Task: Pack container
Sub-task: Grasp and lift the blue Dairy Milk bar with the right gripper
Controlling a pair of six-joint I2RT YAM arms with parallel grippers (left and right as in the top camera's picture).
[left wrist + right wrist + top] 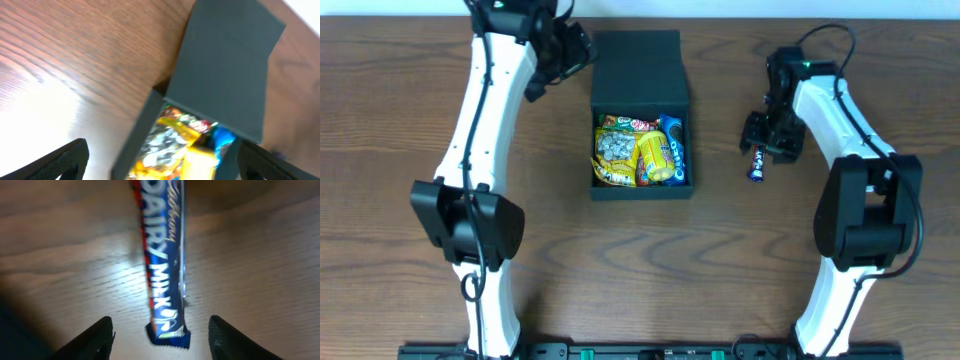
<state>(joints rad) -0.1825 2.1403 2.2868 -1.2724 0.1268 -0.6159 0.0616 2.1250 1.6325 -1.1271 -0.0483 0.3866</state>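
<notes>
The dark container (640,68) stands at the table's middle back, its flap lid folded open toward the far edge. It holds several snack packets (640,152), yellow, silver and blue. In the left wrist view the container (225,65) and its packets (185,145) lie between my left gripper's (160,167) open fingers. My left gripper (560,50) hovers by the box's far left corner. A blue Dairy Milk bar (757,164) lies on the table right of the box. My right gripper (770,135) is open and empty over it; the bar (162,265) lies between the open fingers (160,340).
The wooden table (640,270) stretches in front of the box. Both white arms reach in from the near edge, left (480,150) and right (850,150).
</notes>
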